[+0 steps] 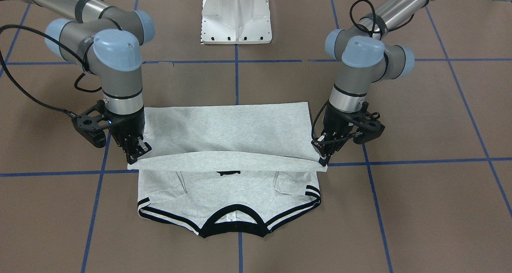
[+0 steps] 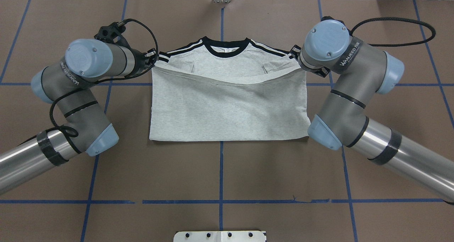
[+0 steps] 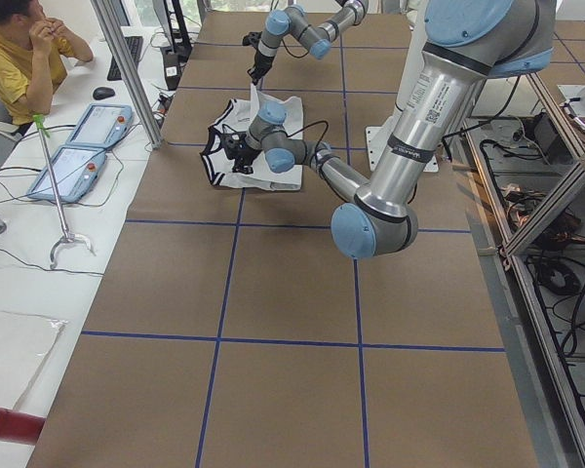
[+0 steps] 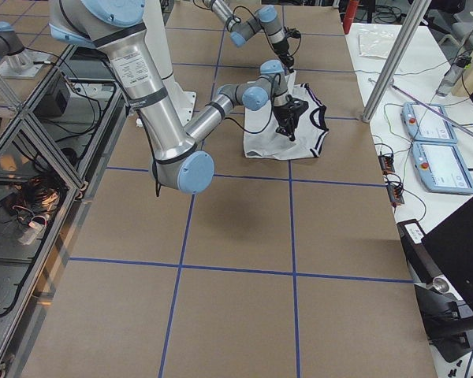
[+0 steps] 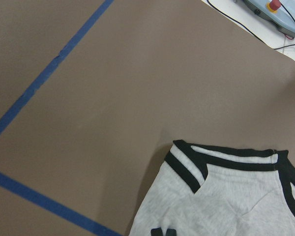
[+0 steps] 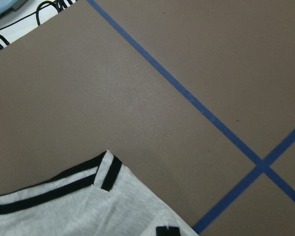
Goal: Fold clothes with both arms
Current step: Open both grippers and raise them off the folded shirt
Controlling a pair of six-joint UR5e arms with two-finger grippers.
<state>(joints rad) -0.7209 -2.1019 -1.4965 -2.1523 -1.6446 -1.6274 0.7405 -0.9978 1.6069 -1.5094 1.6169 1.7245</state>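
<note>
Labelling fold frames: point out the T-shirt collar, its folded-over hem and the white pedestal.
T-shirt collar (image 2: 227, 54), overhead view, black neckband's middle.
folded-over hem (image 1: 228, 161), front-facing view, middle of the edge.
white pedestal (image 1: 236, 19), front-facing view, front face.

Left wrist cam: I see the grey T-shirt (image 5: 226, 196) at lower right, its black-striped sleeve trim (image 5: 184, 167) flat on the brown table (image 5: 137, 88); blue tape lines (image 5: 44, 74) at left; red button (image 5: 274, 5) top right

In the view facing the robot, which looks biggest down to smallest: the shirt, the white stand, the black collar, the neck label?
1. T-shirt.
2. White stand, though cut off at the top edge.
3. Black collar.
4. Neck label.
</note>
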